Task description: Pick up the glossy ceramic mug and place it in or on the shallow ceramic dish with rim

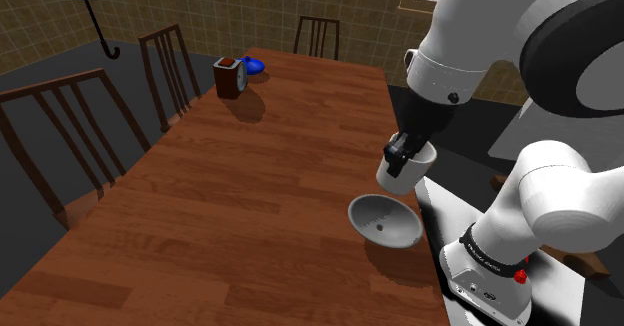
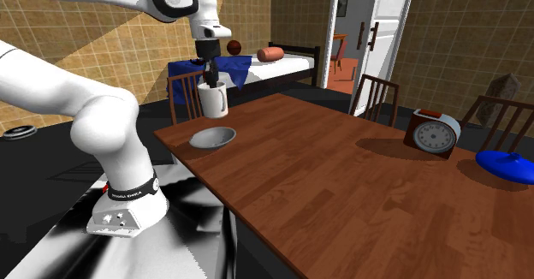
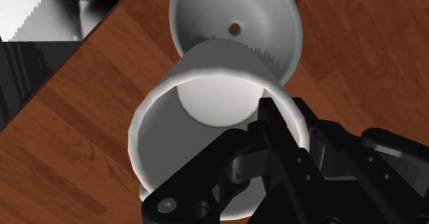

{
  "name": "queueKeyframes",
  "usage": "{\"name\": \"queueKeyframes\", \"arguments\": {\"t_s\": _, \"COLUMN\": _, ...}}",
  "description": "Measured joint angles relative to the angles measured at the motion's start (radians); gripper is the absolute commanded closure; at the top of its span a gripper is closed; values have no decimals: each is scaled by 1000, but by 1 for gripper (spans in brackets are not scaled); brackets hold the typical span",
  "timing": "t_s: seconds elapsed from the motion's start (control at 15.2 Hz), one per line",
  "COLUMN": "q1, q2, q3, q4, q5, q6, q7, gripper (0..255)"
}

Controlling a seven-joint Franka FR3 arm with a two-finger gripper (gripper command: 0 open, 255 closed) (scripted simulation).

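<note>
A white mug (image 1: 410,170) hangs in the air over the wooden table (image 1: 230,204), with my black gripper (image 1: 397,154) shut on its rim. Just below it, toward the stand, sits the shallow white dish (image 1: 384,221), empty, with a small dark spot in its middle. In the second exterior view the mug (image 2: 213,100) hangs roughly upright under the gripper (image 2: 208,76), a little above and behind the dish (image 2: 212,137). The wrist view looks down into the mug (image 3: 199,106); one finger (image 3: 276,130) reaches inside its wall, and the dish (image 3: 237,20) lies just beyond the mug's base.
A brown clock (image 1: 229,77) and a blue lidded object (image 1: 255,66) stand at the table's far end. Wooden chairs (image 1: 170,69) line the table's long side in the shoulder view's left. The dish sits close to the table edge by the stand (image 1: 490,274).
</note>
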Motion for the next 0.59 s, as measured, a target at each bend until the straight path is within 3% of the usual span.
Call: {"name": "queueKeyframes", "arguments": {"t_s": 0.59, "q1": 28, "q2": -13, "q3": 44, "q4": -104, "q5": 43, "q6": 90, "q7": 22, "gripper": 255}}
